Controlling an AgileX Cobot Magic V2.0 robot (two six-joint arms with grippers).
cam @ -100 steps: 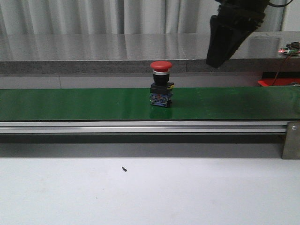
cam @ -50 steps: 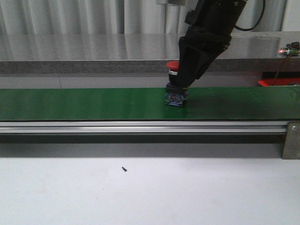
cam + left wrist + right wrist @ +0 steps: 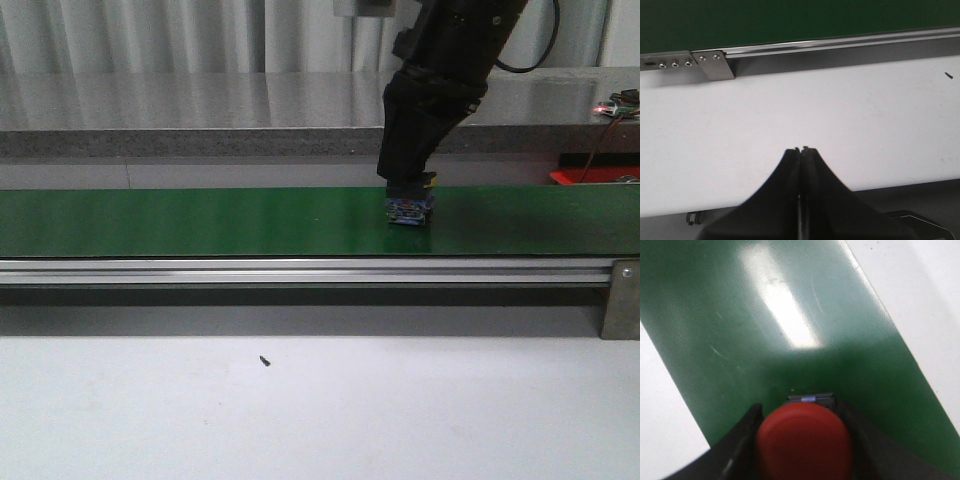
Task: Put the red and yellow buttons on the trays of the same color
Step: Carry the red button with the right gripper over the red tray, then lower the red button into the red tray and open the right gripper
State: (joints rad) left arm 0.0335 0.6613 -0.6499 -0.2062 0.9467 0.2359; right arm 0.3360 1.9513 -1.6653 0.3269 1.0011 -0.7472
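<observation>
The red button stands upright on the green conveyor belt, right of its middle; only its blue and black base shows under my right gripper. In the right wrist view the red cap fills the space between the two black fingers, which press against both its sides. My left gripper is shut on nothing above the white table. No yellow button is in view.
A metal rail with an end bracket runs along the belt's near side. A flat red thing lies at the far right behind the belt; I cannot tell whether it is a tray. A small dark speck lies on the table.
The red button has travelled right along the belt. My right gripper came down from the upper right onto it and now encloses its cap.
</observation>
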